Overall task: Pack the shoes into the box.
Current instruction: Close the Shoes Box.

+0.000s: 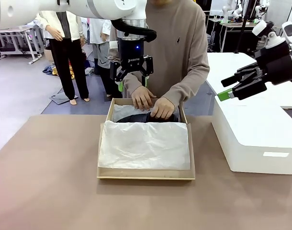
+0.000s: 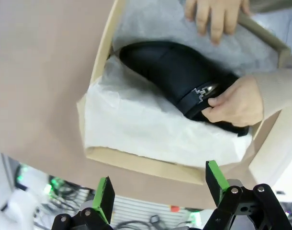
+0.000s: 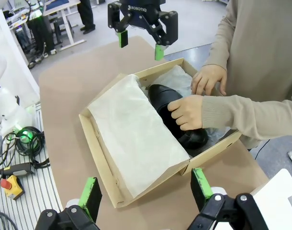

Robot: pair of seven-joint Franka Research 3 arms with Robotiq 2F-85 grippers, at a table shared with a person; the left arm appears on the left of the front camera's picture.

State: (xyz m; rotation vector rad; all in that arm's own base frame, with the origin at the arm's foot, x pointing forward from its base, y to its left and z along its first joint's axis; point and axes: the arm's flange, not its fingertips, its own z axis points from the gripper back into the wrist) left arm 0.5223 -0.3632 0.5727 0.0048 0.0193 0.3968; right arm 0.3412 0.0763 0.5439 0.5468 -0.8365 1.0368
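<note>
Brown table (image 1: 50, 182); white block (image 1: 261, 139) at right.

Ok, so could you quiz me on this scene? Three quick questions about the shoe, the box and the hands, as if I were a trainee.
1. True or false: the black shoe lies inside the cardboard box.
2. What grips the shoe? A) a robot hand B) the person's hand C) nothing
3. In one word: are the robot's left hand and right hand open or shut?

Key
1. True.
2. B.
3. Open, and both are off the shoe.
</note>
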